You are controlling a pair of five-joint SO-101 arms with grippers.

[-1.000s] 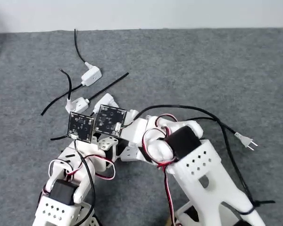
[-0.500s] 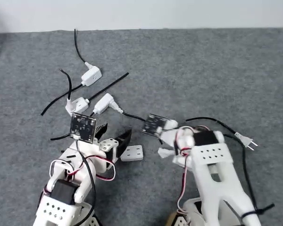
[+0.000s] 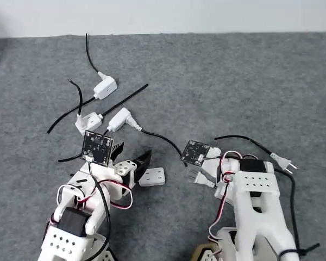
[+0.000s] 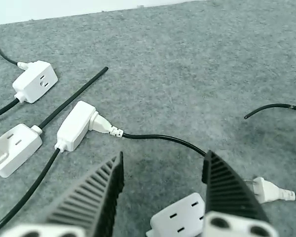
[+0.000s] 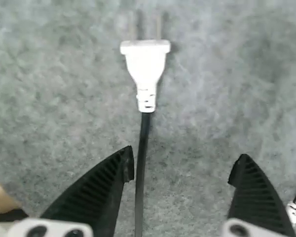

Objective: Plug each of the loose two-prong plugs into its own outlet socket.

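so, black cords and a far socket (image 3: 105, 87) crowd the upper left, while bare carpet (image 3: 233, 76) spreads across the upper right. lower centre, the left gripper (image 4: 164, 158) gapes wide and empty, with a near socket (image 4: 180, 219) by its jaws. the right gripper (image 5: 186, 153) is spread, gripping nothing, astride the cord (image 5: 142, 148) of a loose plug (image 5: 144, 61).

Surface (image 3: 261, 70): mottled grey. Plug (image 5: 144, 61): white; cord (image 5: 140, 163) black. Outlet socket (image 4: 35, 81): white. Left hand (image 4: 164, 158): black, ribbed. Right hand (image 5: 186, 154): black, ribbed. Right arm (image 3: 258, 217): white.
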